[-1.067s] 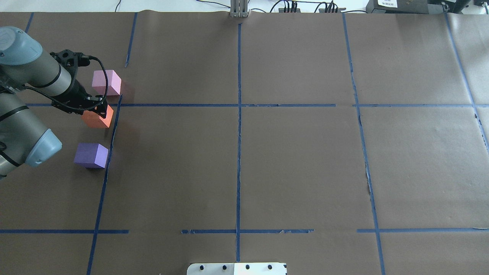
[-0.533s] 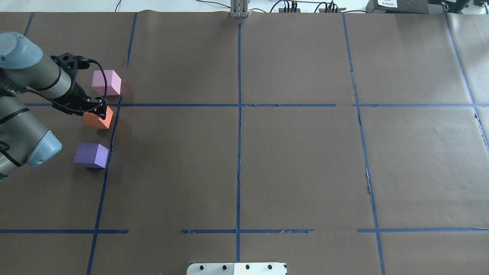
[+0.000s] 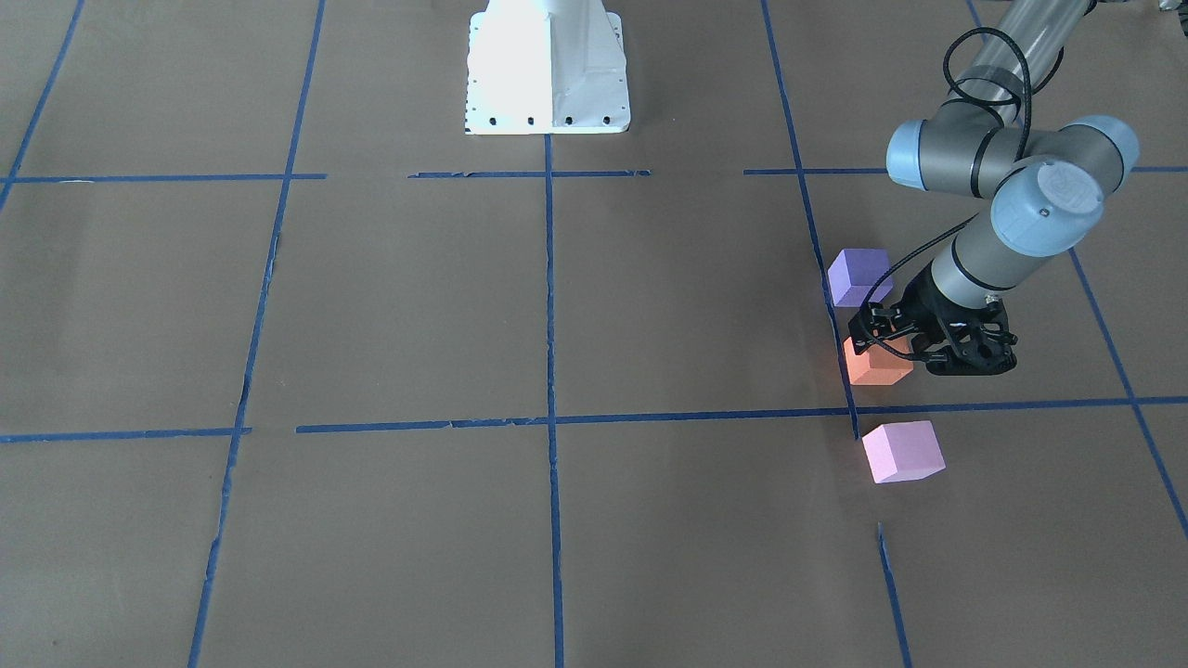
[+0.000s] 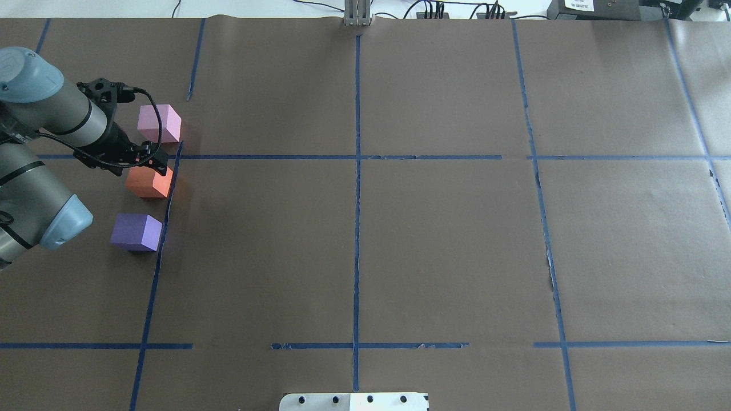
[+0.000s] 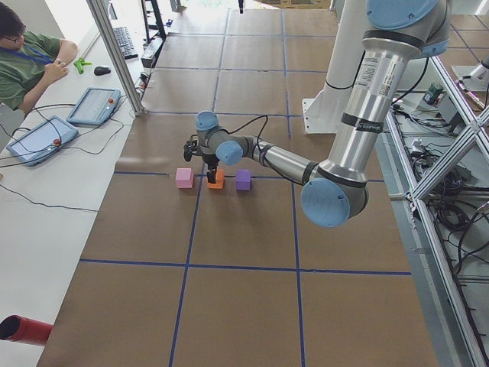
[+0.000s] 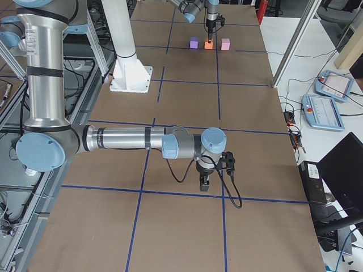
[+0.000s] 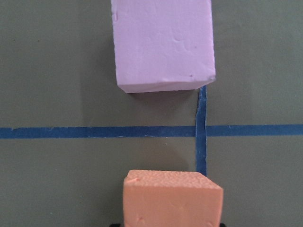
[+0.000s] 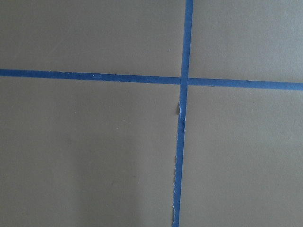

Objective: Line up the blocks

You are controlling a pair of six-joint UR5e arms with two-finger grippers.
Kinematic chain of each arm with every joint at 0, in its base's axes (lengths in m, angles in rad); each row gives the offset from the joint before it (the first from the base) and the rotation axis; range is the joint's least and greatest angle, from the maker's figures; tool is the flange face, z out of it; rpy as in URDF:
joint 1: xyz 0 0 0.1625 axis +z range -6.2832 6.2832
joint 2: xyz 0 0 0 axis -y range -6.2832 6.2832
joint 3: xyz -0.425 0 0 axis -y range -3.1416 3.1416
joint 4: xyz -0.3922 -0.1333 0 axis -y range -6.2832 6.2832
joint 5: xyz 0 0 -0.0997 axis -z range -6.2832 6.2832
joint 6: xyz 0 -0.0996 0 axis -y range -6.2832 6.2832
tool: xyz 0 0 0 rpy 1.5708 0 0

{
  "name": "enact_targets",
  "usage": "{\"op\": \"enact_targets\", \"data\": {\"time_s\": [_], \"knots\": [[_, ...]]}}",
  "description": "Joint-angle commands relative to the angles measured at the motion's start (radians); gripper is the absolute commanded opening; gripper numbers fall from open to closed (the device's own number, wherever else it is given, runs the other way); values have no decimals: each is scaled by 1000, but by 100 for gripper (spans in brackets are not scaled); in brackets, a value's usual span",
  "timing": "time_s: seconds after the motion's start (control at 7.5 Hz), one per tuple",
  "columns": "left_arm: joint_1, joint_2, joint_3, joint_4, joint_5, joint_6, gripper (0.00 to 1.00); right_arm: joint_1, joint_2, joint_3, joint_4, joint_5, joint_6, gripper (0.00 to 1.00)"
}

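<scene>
Three blocks stand in a near-straight row at the table's left side, beside a blue tape line. The pink block (image 4: 160, 123) (image 3: 902, 452) (image 7: 163, 45) is farthest from me, the orange block (image 4: 149, 184) (image 3: 877, 369) (image 7: 173, 201) is in the middle, and the purple block (image 4: 137, 231) (image 3: 858, 276) is nearest. My left gripper (image 4: 149, 165) (image 3: 886, 345) hangs straight over the orange block, open, with its fingers beside it. The orange block rests on the paper. My right gripper (image 6: 204, 182) shows only in the exterior right view, high over bare paper. I cannot tell whether it is open.
The table is covered in brown paper with a blue tape grid (image 4: 357, 157). The white robot base plate (image 3: 548, 70) (image 4: 354, 401) is at the near middle edge. An operator (image 5: 27, 57) sits at a side desk with tablets beyond the table's left end.
The left gripper's fingers have spread. The orange block has dropped slightly towards the table and shows more fully. The pink and purple blocks have not moved.
</scene>
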Motion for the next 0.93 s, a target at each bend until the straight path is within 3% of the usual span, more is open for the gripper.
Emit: {"op": "enact_targets", "data": {"time_s": [0.0, 0.27, 0.8], "knots": [[0, -7, -5, 2, 2, 1, 100, 1, 0, 0, 0, -1, 0, 100], [-61, -7, -66, 19, 6, 22, 100, -1, 0, 0, 0, -1, 0, 100], [-257, 8, -143, 107, -4, 380, 100, 1, 1, 0, 0, -1, 0, 100]]}}
